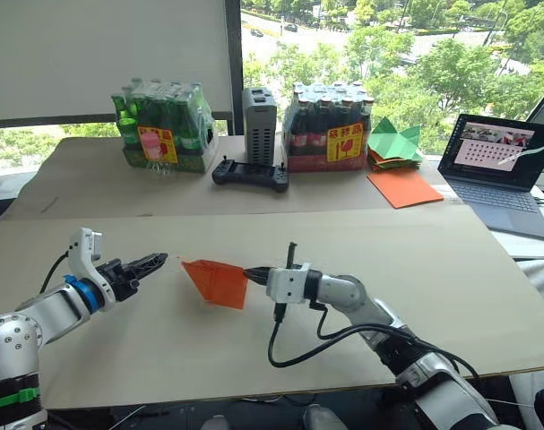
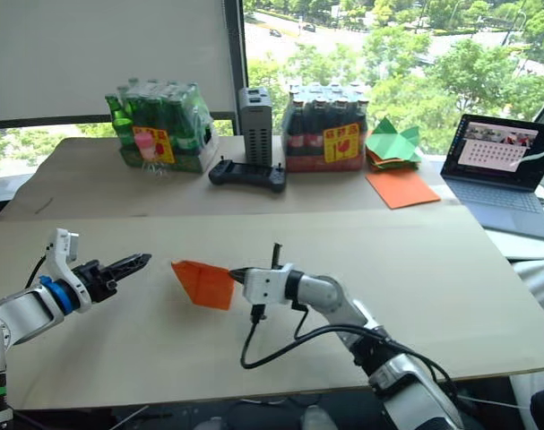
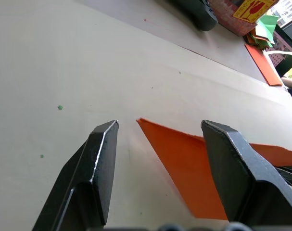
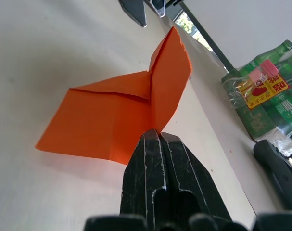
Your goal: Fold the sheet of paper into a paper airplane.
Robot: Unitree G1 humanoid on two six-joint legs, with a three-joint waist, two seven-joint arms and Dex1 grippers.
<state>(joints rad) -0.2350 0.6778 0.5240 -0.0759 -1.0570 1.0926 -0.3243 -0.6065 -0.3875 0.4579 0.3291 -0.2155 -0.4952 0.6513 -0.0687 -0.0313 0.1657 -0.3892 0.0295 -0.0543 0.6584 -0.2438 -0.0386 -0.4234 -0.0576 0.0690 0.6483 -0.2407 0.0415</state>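
So the sheet of paper is held up above the front middle of the table, bright orange and already partly folded. It's looking like a flat creased panel held above the surface with one flap standing up off it along a sharp fold, and one corner is tapering to a point toward the left gripper. The right gripper is pinching the paper's near edge, jaws pressed tight together right where the raised flap is meeting the flat part. The left gripper is hovering just beside the pointed corner, not touching it, with its jaws spread apart. The paper is between the two grippers.
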